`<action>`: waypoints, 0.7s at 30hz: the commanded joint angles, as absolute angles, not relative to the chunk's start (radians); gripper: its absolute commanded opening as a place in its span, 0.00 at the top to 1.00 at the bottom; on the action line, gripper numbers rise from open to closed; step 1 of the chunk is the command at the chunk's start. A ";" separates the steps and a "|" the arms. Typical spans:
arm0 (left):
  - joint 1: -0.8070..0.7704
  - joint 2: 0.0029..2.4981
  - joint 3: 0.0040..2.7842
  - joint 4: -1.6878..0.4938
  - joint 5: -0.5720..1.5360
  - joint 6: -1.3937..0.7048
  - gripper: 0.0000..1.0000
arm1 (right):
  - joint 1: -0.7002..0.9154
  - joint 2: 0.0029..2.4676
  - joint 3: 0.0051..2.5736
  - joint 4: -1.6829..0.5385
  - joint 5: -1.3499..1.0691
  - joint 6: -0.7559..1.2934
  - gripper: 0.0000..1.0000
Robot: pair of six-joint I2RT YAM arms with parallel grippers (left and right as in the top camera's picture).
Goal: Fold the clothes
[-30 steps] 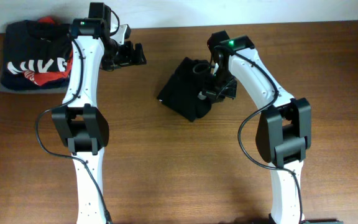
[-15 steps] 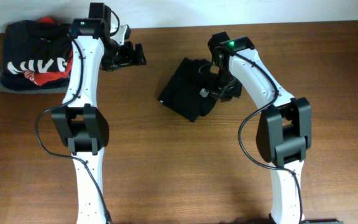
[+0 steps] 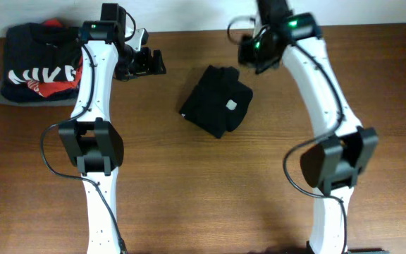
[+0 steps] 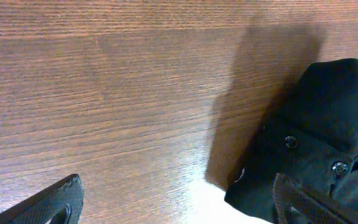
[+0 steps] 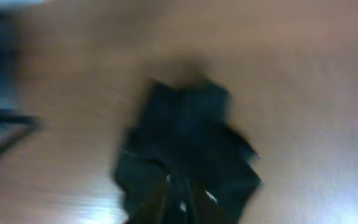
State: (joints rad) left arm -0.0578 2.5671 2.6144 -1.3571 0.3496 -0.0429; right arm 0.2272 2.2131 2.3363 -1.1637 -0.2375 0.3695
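Observation:
The clothes [image 3: 216, 100] are one plain black garment, lying folded into a compact bundle at the middle of the table with a small pale label on top. My right gripper [image 3: 250, 53] hangs above the table behind the bundle, apart from it. In the blurred right wrist view the clothes [image 5: 188, 149] lie below my right gripper [image 5: 178, 202], whose fingers look close together. My left gripper [image 3: 149, 63] stands open to the left of the bundle. In the left wrist view wood and a corner of the clothes show between my left gripper's fingers, with the rest of the clothes [image 4: 328, 124] at the right.
At the back left corner lies a folded black top with white letters and red print [image 3: 37, 70] on a folded grey garment [image 3: 4, 101]. The wooden table [image 3: 203, 183] extends toward the front, where both arm bases stand.
My right gripper has let go of the clothes and risen away toward the back of the table. The bundle now lies alone. The left arm has not moved.

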 commanded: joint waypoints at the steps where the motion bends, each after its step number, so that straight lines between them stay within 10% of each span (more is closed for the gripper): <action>1: -0.059 2.575 2.635 -1.355 0.344 -0.046 0.03 | 0.229 2.201 2.344 -1.106 -0.439 0.292 0.82; 21: -0.059 2.575 2.635 -1.356 0.344 -0.045 0.02 | 0.224 2.518 2.162 -0.868 -0.887 0.288 0.81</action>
State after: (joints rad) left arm -0.0578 2.5671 2.6144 -1.3575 0.3489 -0.0429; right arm 0.2249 2.4882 2.1681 -0.8711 -0.8276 0.3050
